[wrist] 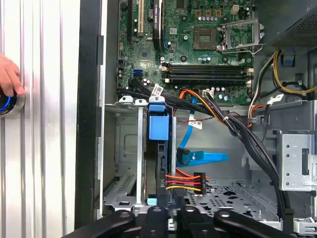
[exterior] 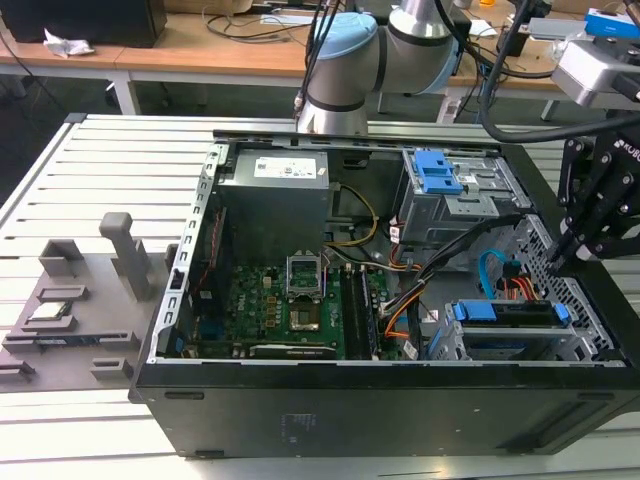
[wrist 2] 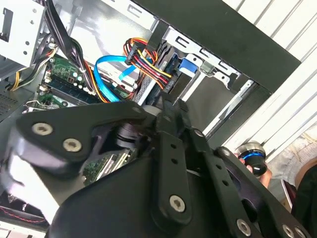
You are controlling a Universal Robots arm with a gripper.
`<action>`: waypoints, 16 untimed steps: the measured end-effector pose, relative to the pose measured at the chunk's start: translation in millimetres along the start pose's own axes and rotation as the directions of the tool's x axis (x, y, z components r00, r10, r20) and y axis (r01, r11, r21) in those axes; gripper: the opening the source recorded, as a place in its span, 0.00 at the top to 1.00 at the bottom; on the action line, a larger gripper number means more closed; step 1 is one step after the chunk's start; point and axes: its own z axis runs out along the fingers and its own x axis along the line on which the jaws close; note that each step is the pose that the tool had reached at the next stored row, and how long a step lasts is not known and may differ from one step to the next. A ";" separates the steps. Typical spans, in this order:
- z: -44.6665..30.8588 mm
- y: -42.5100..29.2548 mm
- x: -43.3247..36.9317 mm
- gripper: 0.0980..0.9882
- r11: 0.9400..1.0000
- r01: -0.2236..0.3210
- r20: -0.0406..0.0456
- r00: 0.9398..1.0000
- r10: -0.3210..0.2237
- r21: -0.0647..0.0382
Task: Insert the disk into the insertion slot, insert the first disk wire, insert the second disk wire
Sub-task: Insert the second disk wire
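Note:
The disk in its blue carrier sits inside the insertion slot, the low silver cage at the case's front right corner. In the first wrist view the disk stands edge-on in the slot. The first disk wire, red and orange, runs from a black plug to the disk's rear edge. The second disk wire, flat light blue, ends in a dark plug beside the disk; I cannot tell whether it is seated. My gripper hovers shut and empty just above these wires and the disk.
A taller grey cage with a blue latch stands behind the slot. Thick black cable bundles cross the case beside the motherboard. A person's hand rests on a round button outside the case wall. Grey fixtures lie on the table.

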 end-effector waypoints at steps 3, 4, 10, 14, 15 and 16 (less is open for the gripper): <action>-0.1 0.0 0.0 0.77 1.000 0.000 0.000 1.000 0.000 0.000; -0.1 0.0 -0.1 0.77 1.000 0.000 0.000 1.000 0.000 0.000; 9.0 9.9 -8.9 0.77 1.000 0.000 0.001 1.000 0.000 0.000; 17.6 31.6 -11.3 0.77 1.000 0.000 0.000 1.000 0.000 0.000; 19.6 33.6 -11.8 0.77 1.000 0.000 -0.001 1.000 0.000 0.000; 21.3 35.1 -11.9 0.77 1.000 0.000 -0.003 1.000 0.000 0.000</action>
